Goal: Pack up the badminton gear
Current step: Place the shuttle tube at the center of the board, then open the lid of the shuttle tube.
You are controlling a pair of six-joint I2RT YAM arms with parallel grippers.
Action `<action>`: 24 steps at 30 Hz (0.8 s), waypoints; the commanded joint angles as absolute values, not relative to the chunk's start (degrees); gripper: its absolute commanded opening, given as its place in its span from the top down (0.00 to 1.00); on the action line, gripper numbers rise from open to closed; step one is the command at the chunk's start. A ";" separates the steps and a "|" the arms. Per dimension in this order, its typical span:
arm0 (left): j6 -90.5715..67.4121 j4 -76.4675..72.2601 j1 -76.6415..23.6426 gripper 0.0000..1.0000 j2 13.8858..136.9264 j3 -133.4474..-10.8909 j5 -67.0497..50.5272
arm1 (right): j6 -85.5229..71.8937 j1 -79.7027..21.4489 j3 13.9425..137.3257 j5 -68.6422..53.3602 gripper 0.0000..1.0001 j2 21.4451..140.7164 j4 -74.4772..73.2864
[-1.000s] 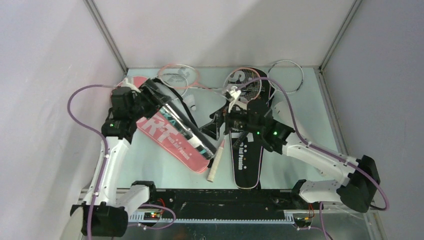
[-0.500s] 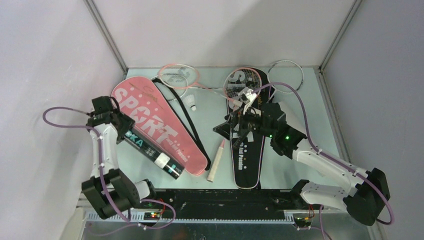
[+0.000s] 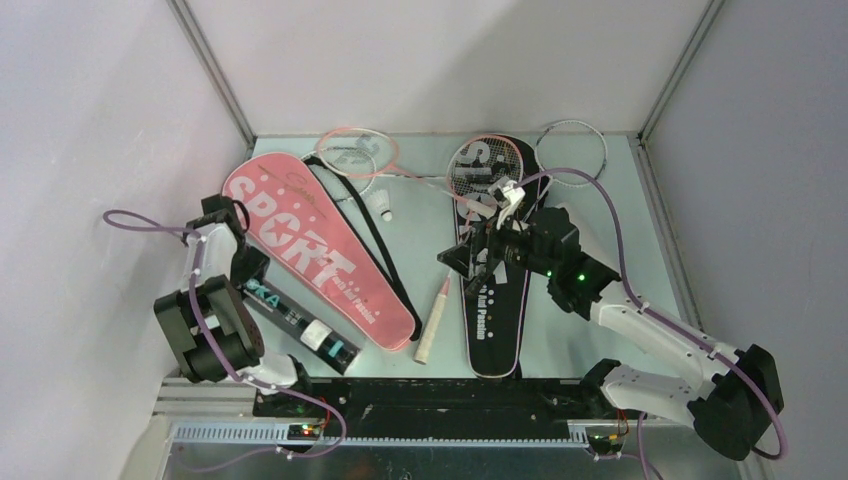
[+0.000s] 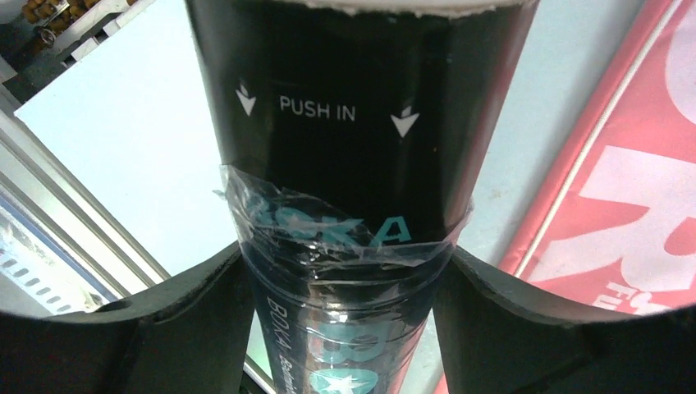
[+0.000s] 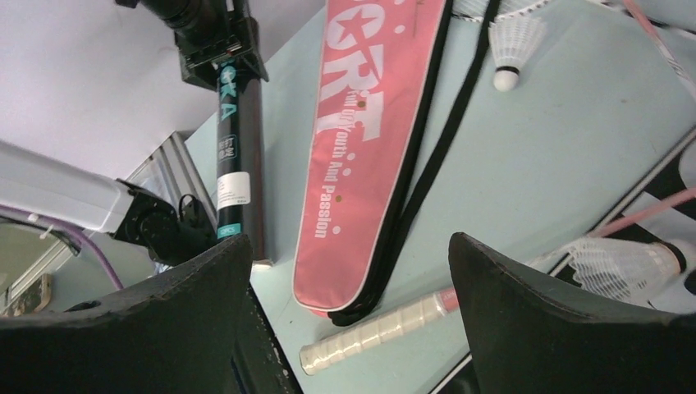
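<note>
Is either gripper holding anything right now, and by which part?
Left gripper grips the black shuttle tube near its far end, at the teal lettering. Right gripper holds nothing, jaws open.

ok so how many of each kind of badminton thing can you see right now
rackets: 4
shuttlecocks: 2
shuttle tube: 1
racket covers: 2
total: 9
</note>
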State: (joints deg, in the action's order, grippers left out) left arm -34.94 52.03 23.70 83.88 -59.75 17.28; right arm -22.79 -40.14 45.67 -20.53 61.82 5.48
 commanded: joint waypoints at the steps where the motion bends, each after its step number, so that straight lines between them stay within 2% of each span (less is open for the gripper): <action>1: -36.29 51.99 23.95 0.22 84.63 -62.55 21.59 | -25.12 -39.08 45.70 -15.83 0.09 60.40 3.83; 6: -37.38 51.23 23.76 0.05 82.39 -63.33 17.88 | -27.74 -37.11 45.77 -11.63 0.10 59.89 0.58; 8: -37.21 50.82 23.47 0.02 80.46 -63.25 17.04 | -24.73 -36.78 45.75 -8.44 0.10 59.47 -3.55; 14: -32.63 48.55 19.77 0.00 73.07 -64.37 14.71 | -13.35 -36.34 46.71 7.32 0.10 57.82 -11.74; 20: -28.61 38.81 10.36 0.02 62.37 -61.61 1.66 | 11.54 -35.19 47.37 22.32 0.09 58.70 -9.75; 24: -26.70 35.97 3.98 0.02 60.00 -61.12 -3.77 | 18.47 -29.64 51.15 24.05 0.09 64.58 -13.73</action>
State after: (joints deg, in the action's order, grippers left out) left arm -30.37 41.74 8.97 62.13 -61.63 4.14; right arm 5.06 -34.15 46.26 16.58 59.77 -11.18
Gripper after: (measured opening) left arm 0.983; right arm 0.907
